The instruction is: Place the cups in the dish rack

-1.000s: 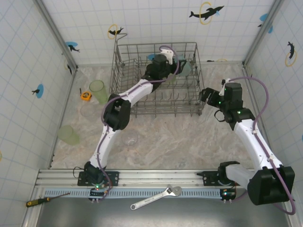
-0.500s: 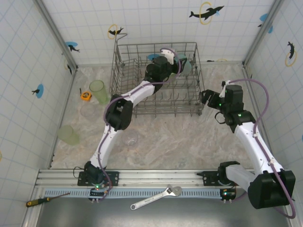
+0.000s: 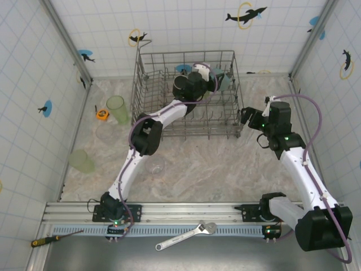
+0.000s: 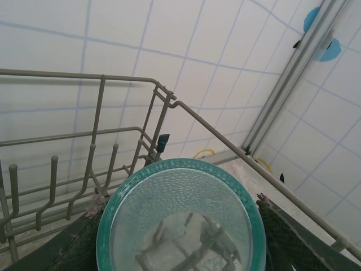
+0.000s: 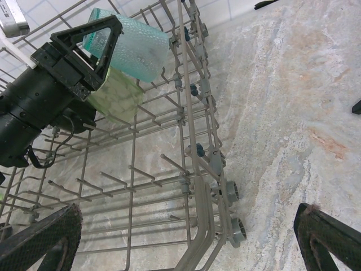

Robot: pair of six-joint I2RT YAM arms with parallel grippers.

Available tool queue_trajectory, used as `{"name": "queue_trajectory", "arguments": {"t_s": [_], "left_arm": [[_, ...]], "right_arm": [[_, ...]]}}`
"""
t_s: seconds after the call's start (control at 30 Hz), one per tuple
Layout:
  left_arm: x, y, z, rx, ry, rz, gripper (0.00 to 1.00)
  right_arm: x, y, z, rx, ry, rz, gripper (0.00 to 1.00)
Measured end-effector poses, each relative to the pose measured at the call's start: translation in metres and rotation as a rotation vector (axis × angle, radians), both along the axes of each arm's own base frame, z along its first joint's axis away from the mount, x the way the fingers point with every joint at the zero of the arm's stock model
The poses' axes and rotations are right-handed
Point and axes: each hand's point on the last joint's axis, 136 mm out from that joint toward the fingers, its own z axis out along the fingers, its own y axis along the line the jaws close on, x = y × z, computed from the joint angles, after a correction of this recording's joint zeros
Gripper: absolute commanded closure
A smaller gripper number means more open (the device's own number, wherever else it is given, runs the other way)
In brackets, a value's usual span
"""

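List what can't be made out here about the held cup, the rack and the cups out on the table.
- teal cup in the left gripper: left wrist view, lower part cut off by the frame edge; contact with the tines unclear.
- green cup in the dish rack: right wrist view, partly hidden behind that gripper.
- clear cups on the table: top view, too faint to count.
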Motion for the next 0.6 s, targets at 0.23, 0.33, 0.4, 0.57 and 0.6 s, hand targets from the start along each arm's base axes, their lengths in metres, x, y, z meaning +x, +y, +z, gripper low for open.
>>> {"name": "queue_trajectory", "arguments": {"t_s": [0.23, 0.33, 0.4, 0.57, 0.6], "left_arm": [[-0.0025, -0.0045, -0.0019, 0.079, -0.068, 0.061, 0.9], [-0.0022, -0.0044, -0.0007, 0.109, -0.098, 0.085, 0.96], [-0.0028, -0.0041, -0.0003, 0.116, -0.106, 0.097, 1.0], [-0.0058, -0.0022, -0.0008, 0.136, -0.116, 0.118, 1.0], [-0.0063, -0.0023, -0.0005, 0.136, -0.116, 0.12, 1.0]], "right_arm": [[0.0, 0.0002, 0.0, 0.001, 0.0, 0.001, 0.0], [-0.0001, 0.0005, 0.0, 0.002, 0.0, 0.003, 0.0], [-0.0002, 0.0005, 0.0001, 0.002, 0.0, 0.003, 0.0], [-0.0005, -0.0006, 0.0012, 0.001, -0.004, 0.002, 0.0], [-0.0004, -0.0011, 0.0016, 0.002, -0.005, 0.001, 0.0]]}}
